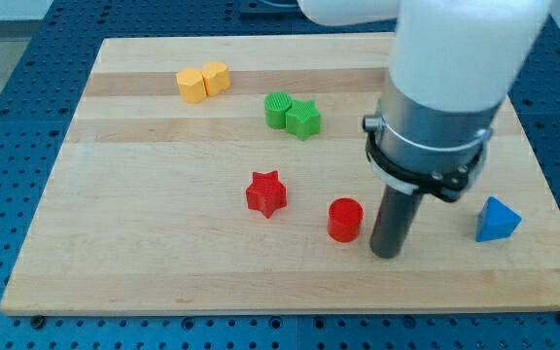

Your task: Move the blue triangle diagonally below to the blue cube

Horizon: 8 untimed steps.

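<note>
The blue triangle (497,220) sits on the wooden board (144,214) near the view's right edge, low down. No blue cube shows; the arm's white and grey body (445,87) covers the upper right of the board. My tip (386,253) rests on the board just right of the red cylinder (344,220) and well left of the blue triangle, about a hand's width of bare wood between them.
A red star (266,193) lies left of the red cylinder. A green cylinder (278,110) and a green star (303,119) touch near the middle top. Two yellow blocks (203,80) sit together at the top left.
</note>
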Each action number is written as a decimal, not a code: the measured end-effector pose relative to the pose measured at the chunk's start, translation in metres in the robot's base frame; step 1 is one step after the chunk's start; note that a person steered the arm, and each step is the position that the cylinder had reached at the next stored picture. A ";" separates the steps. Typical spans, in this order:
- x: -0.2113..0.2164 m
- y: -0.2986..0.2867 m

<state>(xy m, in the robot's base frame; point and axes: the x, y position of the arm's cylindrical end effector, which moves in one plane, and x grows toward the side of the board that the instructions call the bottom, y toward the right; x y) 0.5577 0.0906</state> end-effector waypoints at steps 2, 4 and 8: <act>-0.029 -0.069; -0.006 -0.047; -0.004 0.157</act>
<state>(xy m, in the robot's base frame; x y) 0.5539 0.2476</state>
